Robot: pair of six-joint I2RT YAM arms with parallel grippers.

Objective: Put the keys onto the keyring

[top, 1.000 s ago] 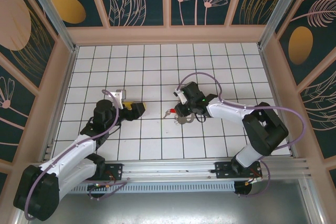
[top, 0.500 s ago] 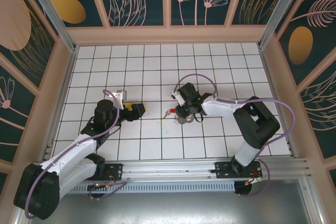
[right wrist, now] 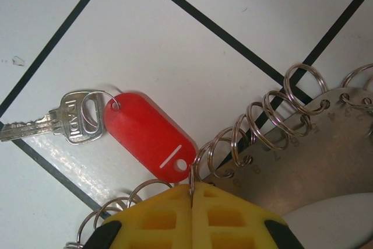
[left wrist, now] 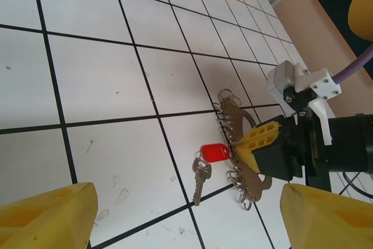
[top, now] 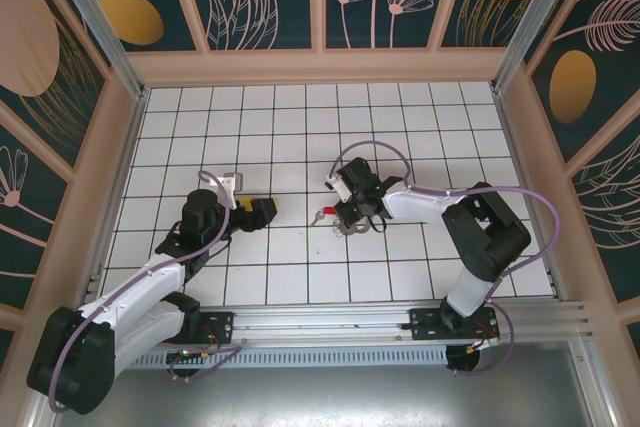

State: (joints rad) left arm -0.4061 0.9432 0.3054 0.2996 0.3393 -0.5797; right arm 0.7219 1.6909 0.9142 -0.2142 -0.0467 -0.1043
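Note:
The key (right wrist: 70, 123), silver, lies flat on the tiles, joined by a small ring to a red plastic tag (right wrist: 148, 135). The keyring (right wrist: 326, 155) is a metal plate edged with several split rings. My right gripper (right wrist: 192, 193) is shut, its yellow pads pinching one thin split ring right beside the tag's free hole. From above, the right gripper (top: 345, 215) sits over the keyring mid-floor. In the left wrist view, key (left wrist: 201, 179), tag (left wrist: 214, 153) and keyring (left wrist: 245, 138) lie ahead of my open left gripper (left wrist: 186, 220), which stands apart to the left (top: 262, 209).
White tiled floor (top: 300, 127) with black grid lines, walled by tan panels on three sides. An aluminium rail (top: 330, 322) runs along the near edge by the arm bases. The right arm's purple cable (top: 385, 147) arcs over its wrist.
My right gripper's jaws have closed onto a split ring, and the right arm has folded slightly leftward. The left arm has stayed put.

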